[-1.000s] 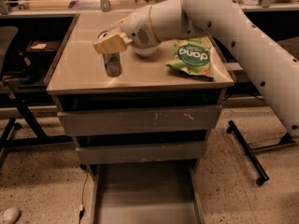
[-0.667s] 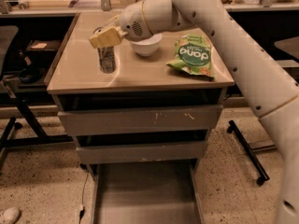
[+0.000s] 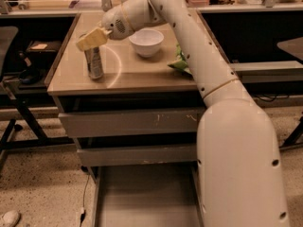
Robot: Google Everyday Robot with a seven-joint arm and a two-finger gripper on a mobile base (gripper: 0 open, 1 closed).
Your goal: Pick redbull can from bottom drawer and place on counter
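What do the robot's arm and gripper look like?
The arm is glossy white, made of thick rounded segments with small dark dots and thin tan seams. The gripper, holding the redbull can above the counter, is pale yellow-tan on a rounded white wrist.

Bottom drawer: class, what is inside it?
Only bare grey floor shows in the bottom drawer; the arm covers its right side. The redbull can is held above the counter, in the end effector.
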